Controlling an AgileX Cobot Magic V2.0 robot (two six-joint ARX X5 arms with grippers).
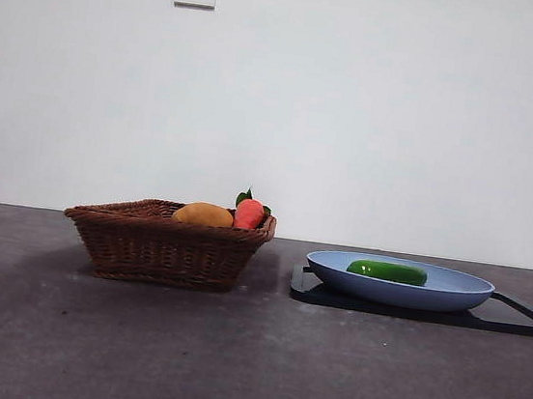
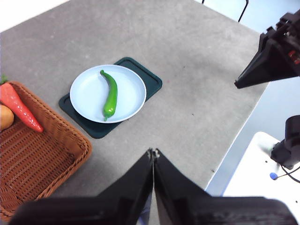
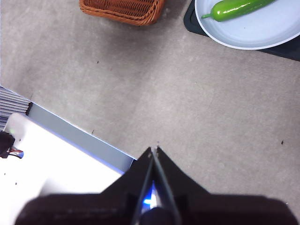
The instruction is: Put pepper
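Task status: the pepper (image 1: 387,271) lies flat on the blue plate (image 1: 459,299), right of centre in the front view. I judge the placing done, or else not begun if the basket is the goal; the task sentence names no destination.
Pepper position: in the left wrist view the pepper (image 2: 110,94) runs across the middle of the plate (image 2: 89,96), curved, stem end toward the lower part of the frame. Nothing touches it.
Left gripper (image 2: 153,153): my jaws are pressed together, holding nothing, high over bare table at bottom centre of that frame, well apart from the plate.
Right gripper (image 3: 154,150): jaws also closed and empty, above the table edge at lower centre; pepper (image 3: 234,8) and plate (image 3: 262,33) sit at the upper right of the frame.
Under the plate: a dark tray (image 1: 515,318), its rim showing on both sides.
Neighbours: wicker basket (image 1: 159,245) at left centre of the front view, well apart from the plate, holding a red-orange carrot-like piece (image 1: 248,213) and a yellow-orange fruit (image 1: 203,215).
Obstructions: none that I can see; the table (image 1: 246,363) between basket and tray is open.
What is left: only retracting, if my reading holds.
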